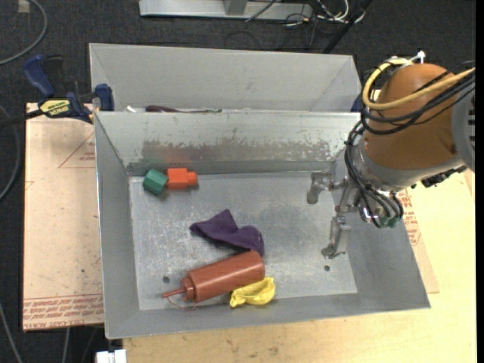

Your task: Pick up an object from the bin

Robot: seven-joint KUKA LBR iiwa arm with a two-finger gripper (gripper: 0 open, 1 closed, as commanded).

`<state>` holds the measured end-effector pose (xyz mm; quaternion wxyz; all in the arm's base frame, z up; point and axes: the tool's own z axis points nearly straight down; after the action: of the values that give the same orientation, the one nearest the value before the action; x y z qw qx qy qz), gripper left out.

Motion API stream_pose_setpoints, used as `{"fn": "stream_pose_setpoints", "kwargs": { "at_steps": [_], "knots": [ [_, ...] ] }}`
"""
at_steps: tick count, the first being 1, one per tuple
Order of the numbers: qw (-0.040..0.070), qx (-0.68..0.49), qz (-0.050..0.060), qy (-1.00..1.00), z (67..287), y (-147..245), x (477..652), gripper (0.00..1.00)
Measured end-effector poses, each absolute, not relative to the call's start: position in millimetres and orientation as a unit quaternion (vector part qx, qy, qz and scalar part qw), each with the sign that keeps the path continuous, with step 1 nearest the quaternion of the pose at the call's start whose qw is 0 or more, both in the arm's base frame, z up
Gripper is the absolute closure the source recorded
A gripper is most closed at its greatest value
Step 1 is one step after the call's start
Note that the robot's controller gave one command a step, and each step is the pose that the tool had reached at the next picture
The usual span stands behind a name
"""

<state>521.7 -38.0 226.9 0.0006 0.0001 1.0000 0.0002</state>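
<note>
My gripper hangs over the bare right part of the bin floor, its two fingers spread wide, open, with nothing between them. The nearest loose thing is a crumpled purple cloth, to the gripper's left near the bin's middle. Just below the cloth a brown-red squeeze bottle lies on its side with its nozzle pointing left. A small yellow crumpled piece rests against the bottle's lower right end.
A green block and an orange block sit side by side at the back left, close to the bin's rear wall. The arm with its orange cover and cables comes in over the right rim.
</note>
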Motion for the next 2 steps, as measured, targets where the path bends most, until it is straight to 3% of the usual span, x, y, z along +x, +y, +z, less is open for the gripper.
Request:
{"fn": "stream_pose_setpoints", "kwargs": {
  "at_steps": [1,2],
  "knots": [
    [0.002,-0.05,0.0,0.999,177,-15,534.6,0.0],
    [0.002,-0.059,0.001,0.998,160,43,569.0,0.0]
  ]
}}
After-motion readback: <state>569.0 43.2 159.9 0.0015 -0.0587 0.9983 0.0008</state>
